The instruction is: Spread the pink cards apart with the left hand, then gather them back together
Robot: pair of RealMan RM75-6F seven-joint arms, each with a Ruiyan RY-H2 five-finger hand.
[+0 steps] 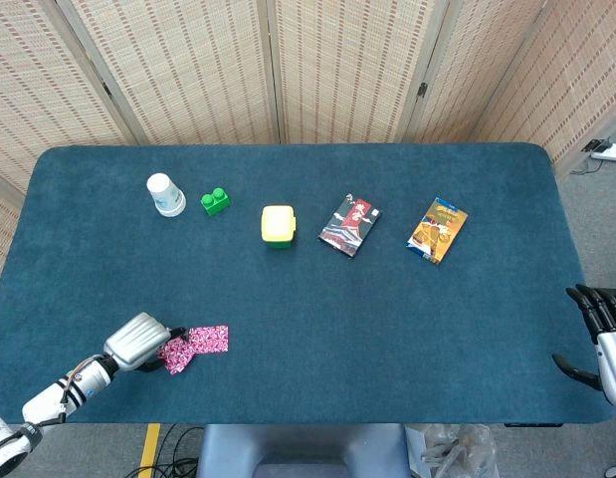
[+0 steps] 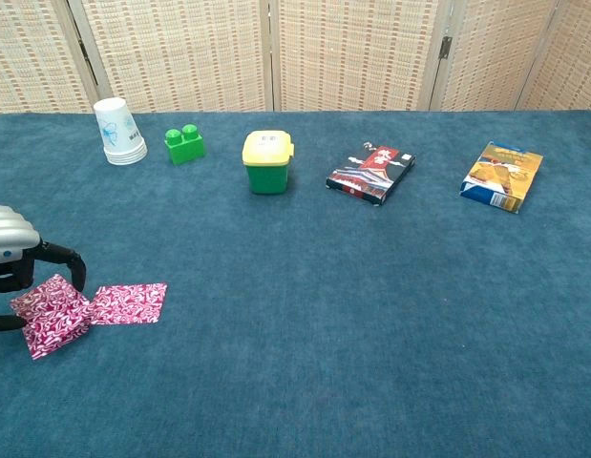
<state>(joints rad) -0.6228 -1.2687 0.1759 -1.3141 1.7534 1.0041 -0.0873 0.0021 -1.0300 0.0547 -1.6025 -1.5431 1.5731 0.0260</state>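
Partly: left hand (image 2: pixel 13 267) cut off | fingers (image 2: pixel 73 270) touch pink cards (image 2: pixel 85 307) (grip unclear)

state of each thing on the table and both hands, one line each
pink cards: flat, overlapping, partly gathered
left hand: fingers curled onto the cards
right hand: off the table edge, holding nothing, fingers apart
paper cups: stacked upside down
green block: upright
yellow-lidded tub: closed
two packets: lying flat

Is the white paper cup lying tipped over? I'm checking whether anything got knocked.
No, the white paper cup stands mouth-down on the table beside the green toy brick.
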